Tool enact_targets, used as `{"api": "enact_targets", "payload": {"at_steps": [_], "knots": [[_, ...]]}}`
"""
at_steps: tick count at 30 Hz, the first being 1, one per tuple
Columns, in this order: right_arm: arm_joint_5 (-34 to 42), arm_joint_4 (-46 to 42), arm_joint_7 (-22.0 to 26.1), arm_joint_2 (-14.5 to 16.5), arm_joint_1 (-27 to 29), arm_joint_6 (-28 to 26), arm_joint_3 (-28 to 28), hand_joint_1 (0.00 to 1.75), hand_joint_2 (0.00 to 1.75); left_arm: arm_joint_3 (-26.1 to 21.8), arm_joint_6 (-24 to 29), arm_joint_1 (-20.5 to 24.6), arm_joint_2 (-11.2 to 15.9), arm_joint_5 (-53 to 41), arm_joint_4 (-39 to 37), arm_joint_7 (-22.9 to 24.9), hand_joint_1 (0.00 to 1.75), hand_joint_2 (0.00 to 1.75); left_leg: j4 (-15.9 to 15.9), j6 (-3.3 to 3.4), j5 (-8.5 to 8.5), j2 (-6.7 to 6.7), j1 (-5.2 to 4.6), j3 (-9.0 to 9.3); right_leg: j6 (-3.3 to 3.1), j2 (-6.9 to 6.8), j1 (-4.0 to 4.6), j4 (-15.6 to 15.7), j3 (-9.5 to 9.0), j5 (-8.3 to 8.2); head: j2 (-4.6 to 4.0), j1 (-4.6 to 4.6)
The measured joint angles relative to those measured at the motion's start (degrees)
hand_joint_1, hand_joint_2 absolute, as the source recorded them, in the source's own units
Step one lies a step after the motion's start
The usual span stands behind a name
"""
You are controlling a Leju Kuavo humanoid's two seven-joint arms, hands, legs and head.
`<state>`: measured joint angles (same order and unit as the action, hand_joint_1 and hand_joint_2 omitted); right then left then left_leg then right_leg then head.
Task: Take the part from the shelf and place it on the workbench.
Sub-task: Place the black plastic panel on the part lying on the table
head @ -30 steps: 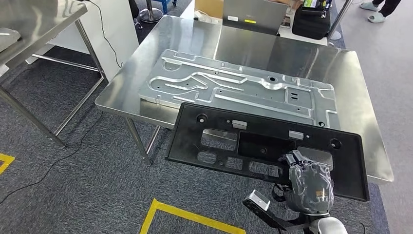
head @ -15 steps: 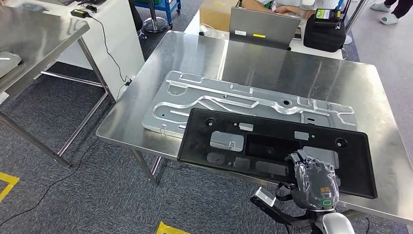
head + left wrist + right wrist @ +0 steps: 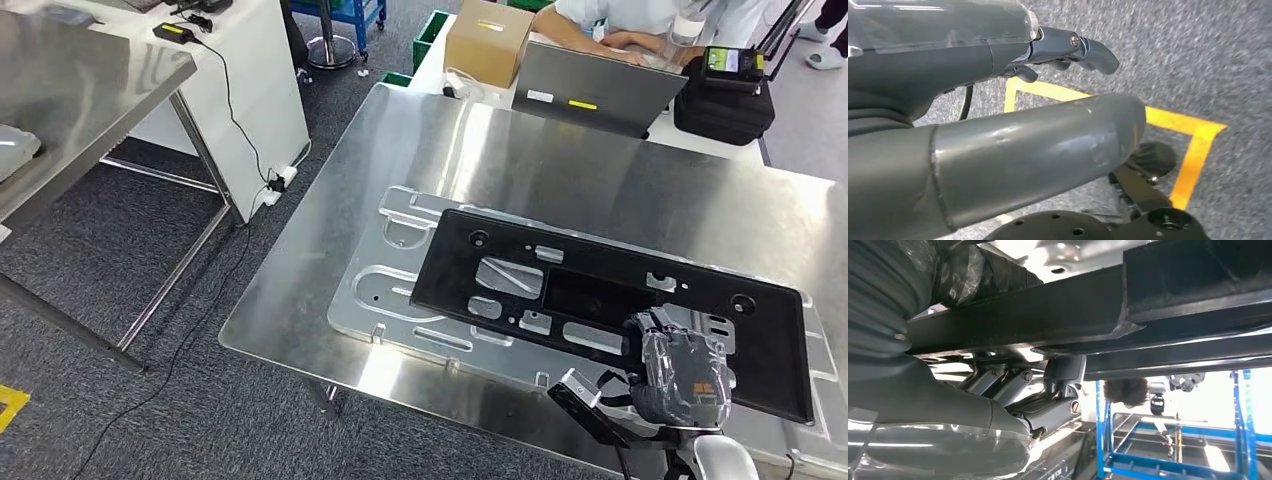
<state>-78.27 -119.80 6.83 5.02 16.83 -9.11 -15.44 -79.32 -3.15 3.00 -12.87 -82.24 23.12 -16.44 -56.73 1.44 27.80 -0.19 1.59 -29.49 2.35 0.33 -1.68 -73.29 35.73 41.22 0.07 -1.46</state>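
The part is a long flat black panel (image 3: 600,290) with several cut-outs. It hangs level over the steel workbench (image 3: 520,150), above a silver stamped plate (image 3: 375,290) lying there. My right hand (image 3: 683,370) grips the panel's near edge towards its right end. In the right wrist view the panel (image 3: 1148,295) crosses overhead, with my right hand (image 3: 948,405) wrapped around its edge and dark fingers (image 3: 1048,405) beneath it. Whether the panel touches the plate I cannot tell. My left hand (image 3: 998,100) hangs over grey carpet, holding nothing, its dark fingers (image 3: 1088,47) apart from the thumb.
At the bench's far side stand a grey laptop (image 3: 598,88), a cardboard box (image 3: 488,40) and a black bag (image 3: 725,95), with a person (image 3: 620,20) seated behind. A second steel table (image 3: 80,90) and white cabinet (image 3: 250,90) stand left. Yellow floor tape (image 3: 1193,150) lies below.
The whole view has shifted as I came closer to the bench. The black panel, before half off the near edge, now hangs fully over the bench and the silver plate.
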Motion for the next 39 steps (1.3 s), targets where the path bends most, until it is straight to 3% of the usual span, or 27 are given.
{"api": "enact_targets", "payload": {"at_steps": [1,2,3,4,5,6,7,9,11,12,13,15,16,17,20,21,24,26,28,30,31,32,34,36,39], "knots": [[0.17,0.19,0.23,0.21,0.01,0.11,-0.71,1.75,1.75,-0.01,0.00,-0.05,0.00,0.02,0.00,0.01,0.00,0.00,0.36,-0.01,0.97,-0.11,-0.16,1.62,-0.29,-0.03,0.13,1.71,1.40,1.13,0.00,0.00],[0.27,0.36,0.37,0.40,0.02,0.22,-1.30,1.75,1.75,-0.02,0.00,-0.10,0.00,0.03,0.00,0.02,0.00,0.00,0.61,-0.02,2.03,-0.17,-0.33,3.14,-0.74,-0.06,0.29,4.26,2.48,-0.17,0.00,0.00],[0.34,0.54,0.48,0.56,0.04,0.31,-1.81,1.75,1.75,-0.03,-0.01,-0.19,-0.03,0.04,0.00,0.02,0.00,0.00,0.80,-0.01,3.11,-0.18,-0.42,4.42,-1.40,-0.17,0.58,7.48,3.32,-4.79,0.00,0.00],[0.41,0.70,0.55,0.69,0.10,0.38,-2.23,1.75,1.75,-0.03,-0.04,-0.23,-0.10,0.04,-0.01,0.02,0.00,0.00,0.83,-0.10,4.18,-0.23,-0.57,5.61,-2.06,-0.28,1.06,10.44,3.93,-10.82,0.01,0.01],[0.45,0.85,0.60,0.80,0.14,0.44,-2.62,1.75,1.75,-0.04,-0.07,-0.21,-0.16,0.05,-0.02,0.03,0.00,0.00,1.00,-0.28,5.35,-0.26,-0.65,6.63,-2.60,-0.36,1.50,12.46,4.15,-15.83,0.01,0.00],[0.49,0.94,0.64,0.90,0.17,0.48,-2.93,1.75,1.75,-0.05,-0.08,-0.17,-0.24,0.05,-0.02,0.04,0.00,0.00,1.20,-0.54,6.22,-0.28,-0.68,7.80,-3.02,-0.35,1.92,13.56,4.05,-19.21,0.01,-0.01],[0.54,0.99,0.70,1.00,0.12,0.50,-3.18,1.75,1.75,-0.05,-0.08,0.00,-0.27,0.05,-0.03,0.02,0.00,0.00,1.09,-0.96,6.53,-0.32,-0.76,8.71,-3.27,-0.25,2.17,13.75,3.56,-19.83,0.01,-0.02],[0.71,0.97,0.83,1.24,-0.24,0.50,-3.58,1.75,1.75,-0.04,-0.02,0.49,-0.27,0.04,-0.02,-0.04,0.00,0.00,-1.37,-1.62,5.56,-0.23,-0.65,8.68,-3.90,-0.01,2.07,14.09,1.90,-18.81,0.01,-0.01],[1.07,1.01,1.09,1.63,-0.56,0.60,-4.16,1.75,1.75,-0.02,0.02,1.02,-0.27,0.08,-0.03,-0.13,0.00,0.00,-7.80,-1.97,4.66,-0.19,-0.57,5.07,-4.69,0.04,1.97,14.79,0.33,-17.96,0.01,0.01],[1.31,1.06,1.35,1.88,-0.59,0.66,-4.55,1.75,1.75,-0.01,0.02,1.11,-0.27,0.16,-0.03,-0.17,0.00,0.00,-11.20,-2.04,5.66,-0.17,-0.57,2.66,-5.00,0.07,2.05,14.97,-0.36,-17.37,0.01,-0.01],[1.59,1.14,1.73,2.16,-0.59,0.73,-5.03,1.31,1.75,-0.01,0.02,1.05,-0.28,0.29,-0.03,-0.26,0.00,0.00,-13.81,-2.10,7.86,-0.16,-0.59,0.27,-5.20,0.15,2.14,15.05,-1.04,-16.69,0.01,0.00],[2.18,1.28,2.62,2.85,-0.55,0.78,-6.21,0.44,1.75,-0.02,0.23,0.64,-0.27,0.51,-0.02,-0.67,0.00,0.87,-15.44,-1.92,12.71,-0.16,-0.75,-3.24,-5.33,0.44,2.38,15.07,-2.68,-15.18,0.01,-0.01],[2.52,1.31,3.10,3.25,-0.52,0.78,-6.90,0.00,1.75,-0.03,0.53,0.44,-0.27,0.48,-0.01,-0.97,0.00,1.31,-14.40,-1.65,13.43,-0.16,-0.92,-4.22,-5.33,0.56,2.53,15.07,-3.62,-14.42,0.00,-0.01],[2.91,1.33,3.67,3.72,-0.49,0.81,-7.62,0.00,1.75,-0.02,0.95,0.26,-0.26,0.35,0.00,-1.24,0.00,1.31,-12.03,-1.25,11.94,-0.17,-1.18,-4.71,-5.34,0.62,2.69,15.07,-4.62,-13.64,0.00,-0.01],[3.92,1.36,5.69,5.35,-0.20,1.16,-9.71,0.00,1.75,-0.22,1.19,-0.14,0.15,1.31,0.04,-2.07,0.00,0.00,-3.95,0.38,0.95,-0.50,-2.25,-5.03,-5.07,0.85,3.00,14.80,-6.54,-11.59,0.00,-0.01],[4.12,1.35,6.21,5.82,-0.07,1.33,-10.31,0.00,1.75,-0.35,0.95,-0.20,0.31,1.82,0.05,-2.28,0.00,0.00,-2.96,0.73,-1.17,-0.60,-2.46,-4.97,-4.82,1.00,2.97,14.72,-6.71,-11.13,0.00,-0.01],[4.52,1.00,7.39,7.01,0.19,1.74,-12.06,0.00,1.75,-0.49,0.66,-0.02,0.24,2.20,0.07,-2.40,0.00,0.00,-1.73,1.12,-1.91,-0.48,-2.23,-4.04,-3.97,1.20,3.06,14.95,-7.28,-10.20,0.00,0.03],[4.71,0.64,8.30,7.74,0.25,1.99,-13.36,0.00,1.75,-0.47,0.55,0.18,0.05,2.21,0.11,-2.43,0.00,0.00,-0.25,1.35,-2.07,-0.25,-1.62,-2.92,-3.19,0.82,3.06,12.55,-6.46,-8.42,0.00,-0.02],[4.79,0.51,9.24,8.48,0.16,2.44,-14.92,0.00,1.75,-0.47,0.48,0.28,-0.02,2.12,0.14,-2.42,0.00,0.00,0.35,1.47,-1.90,-0.04,-1.27,-2.26,-2.16,0.45,2.14,5.98,-2.52,-5.55,0.00,-0.05],[4.79,0.51,10.07,9.25,0.14,2.84,-16.36,0.00,1.75,-0.46,0.43,0.33,-0.07,1.97,0.14,-2.33,0.00,0.00,0.36,1.25,-1.57,0.17,-1.09,-2.22,-1.08,0.25,0.88,0.93,1.75,-4.87,0.00,-0.04],[4.79,0.51,10.36,9.60,0.16,2.89,-16.92,0.00,1.75,-0.46,0.40,0.34,-0.10,1.91,0.14,-2.30,0.00,0.00,0.29,1.01,-1.40,0.31,-0.97,-2.22,-0.58,0.10,0.33,1.22,2.52,-6.08,0.00,-0.05],[4.79,0.51,10.60,9.92,0.18,2.92,-17.38,0.00,1.75,-0.46,0.37,0.35,-0.15,1.88,0.14,-2.27,0.00,0.00,0.20,0.73,-1.22,0.46,-0.83,-2.17,-0.17,-0.07,-0.12,3.64,2.01,-8.12,0.00,-0.05],[4.78,0.48,10.94,10.44,0.18,3.03,-18.16,0.00,1.75,-0.46,0.35,0.45,-0.32,1.87,0.14,-2.25,0.00,0.00,0.07,0.10,-0.92,0.78,-0.62,-1.99,0.14,-0.43,-0.51,11.24,-1.16,-12.05,0.00,-0.07],[4.77,0.26,11.26,10.91,0.16,3.25,-18.69,0.00,1.75,-0.46,0.35,0.60,-0.49,1.87,0.16,-2.25,0.00,0.00,0.10,-0.82,-0.64,0.94,-0.52,-1.83,-0.35,-0.51,-0.26,15.48,-3.12,-13.52,0.00,-0.05],[4.73,-0.24,11.63,11.54,0.16,3.71,-19.27,0.00,1.75,-0.47,0.26,0.69,-0.58,2.08,0.18,-2.23,0.00,0.00,0.36,-2.33,-0.87,1.06,-0.25,-1.64,-1.73,-0.38,0.04,16.26,-3.18,-14.60,0.00,-0.02]]}}
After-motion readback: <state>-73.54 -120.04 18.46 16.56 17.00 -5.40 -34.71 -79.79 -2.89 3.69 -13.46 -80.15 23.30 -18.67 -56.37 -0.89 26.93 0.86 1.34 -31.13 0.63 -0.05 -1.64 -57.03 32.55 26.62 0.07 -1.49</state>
